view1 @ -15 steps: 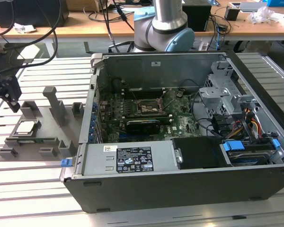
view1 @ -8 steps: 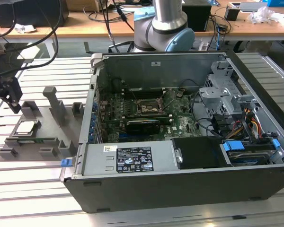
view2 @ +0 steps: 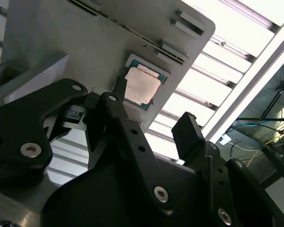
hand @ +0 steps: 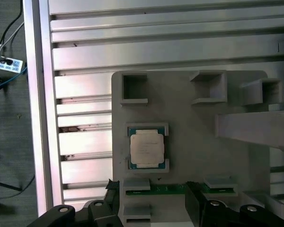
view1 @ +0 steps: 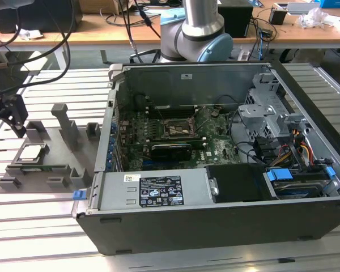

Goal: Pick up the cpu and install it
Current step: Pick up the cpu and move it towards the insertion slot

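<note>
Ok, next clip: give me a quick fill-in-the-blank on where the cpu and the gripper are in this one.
1. The cpu lies on the grey fixture tray with its shiny metal top facing ____.
2. The gripper hovers above the tray with its jaws ____, holding nothing.
3. The computer case stands on the exterior view's ____ of the tray.
Missing words: up; open; right.
</note>
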### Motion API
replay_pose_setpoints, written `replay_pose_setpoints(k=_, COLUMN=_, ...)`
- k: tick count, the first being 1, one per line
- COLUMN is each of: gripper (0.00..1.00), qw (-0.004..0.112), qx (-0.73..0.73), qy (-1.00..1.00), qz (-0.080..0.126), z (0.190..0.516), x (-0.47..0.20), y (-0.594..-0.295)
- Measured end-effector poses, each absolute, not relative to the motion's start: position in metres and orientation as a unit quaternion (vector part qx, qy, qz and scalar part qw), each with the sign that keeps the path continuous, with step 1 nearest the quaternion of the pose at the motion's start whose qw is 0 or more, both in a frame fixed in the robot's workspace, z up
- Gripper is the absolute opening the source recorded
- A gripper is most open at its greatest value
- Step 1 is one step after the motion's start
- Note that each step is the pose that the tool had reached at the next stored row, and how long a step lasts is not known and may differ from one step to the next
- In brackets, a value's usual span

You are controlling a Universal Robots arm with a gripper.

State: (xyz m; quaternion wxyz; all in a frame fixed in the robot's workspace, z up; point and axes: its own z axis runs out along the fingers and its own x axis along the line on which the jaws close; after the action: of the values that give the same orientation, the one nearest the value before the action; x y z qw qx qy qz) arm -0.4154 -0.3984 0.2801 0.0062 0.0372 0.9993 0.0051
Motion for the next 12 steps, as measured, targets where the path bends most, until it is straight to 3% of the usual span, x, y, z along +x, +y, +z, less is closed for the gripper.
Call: replay_pose_setpoints(k=12, gripper=0.66, qw=0.006, qx=0.037, qy=0.999, qz=0.005, z=0.2714, x=-0.4154, y=-0.3984)
